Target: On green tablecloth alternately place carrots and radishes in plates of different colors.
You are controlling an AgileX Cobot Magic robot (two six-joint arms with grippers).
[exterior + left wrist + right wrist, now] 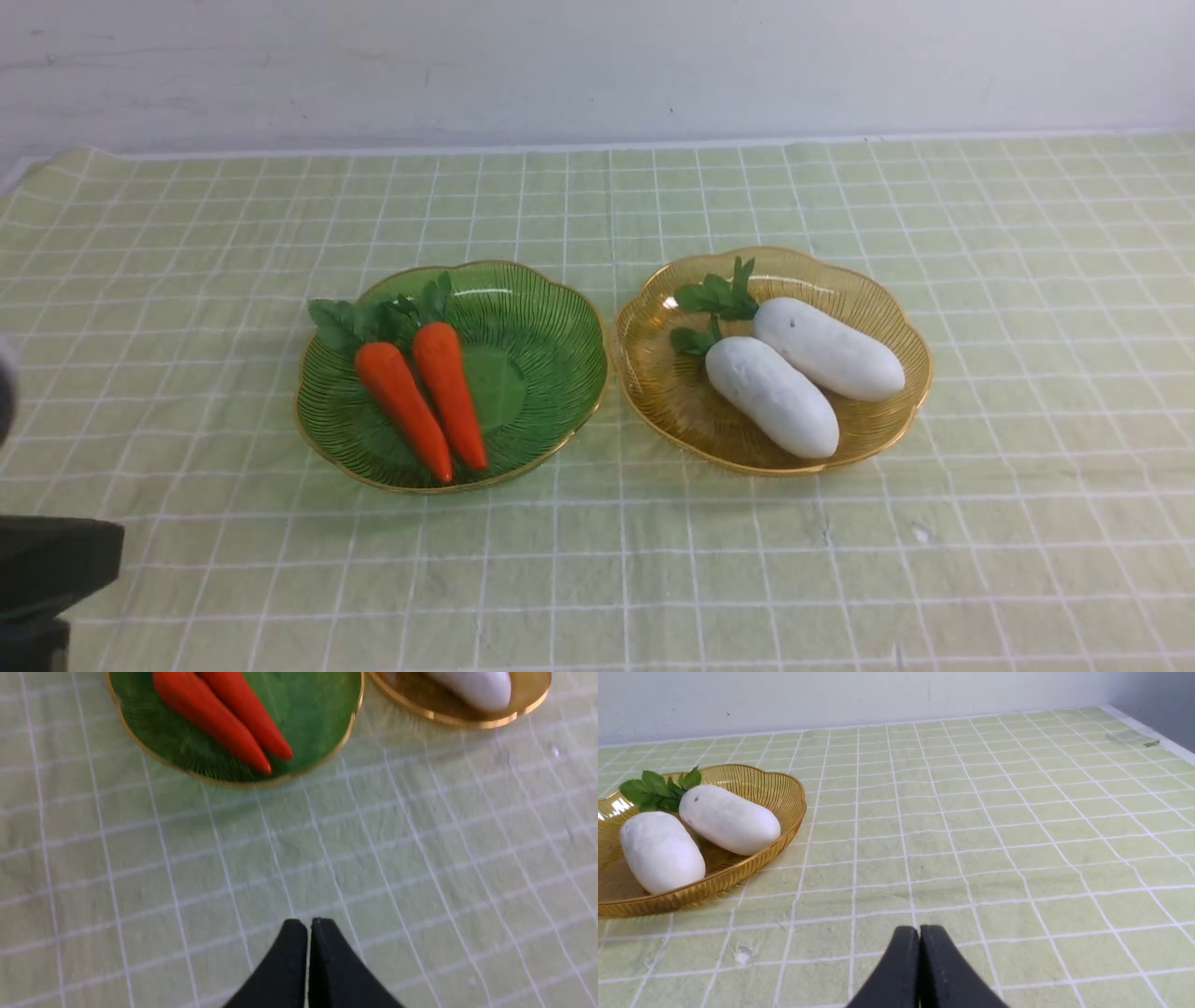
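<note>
On the green tablecloth (597, 569) stand two plates side by side. Two orange carrots (403, 403) (450, 392) lie together in the green plate (551, 373), leafy tops toward the wall. Two white radishes (771, 396) (829, 348) lie in the amber plate (878, 434). My left gripper (309, 924) is shut and empty, hovering over bare cloth nearer to me than the green plate (317, 714). My right gripper (920, 930) is shut and empty too, low over the cloth to the right of the amber plate (784, 788).
A white wall (597, 65) runs along the table's far edge. A dark part of my left arm (47, 569) shows at the bottom left corner of the front view. The cloth ends at the table's right edge (1148, 730).
</note>
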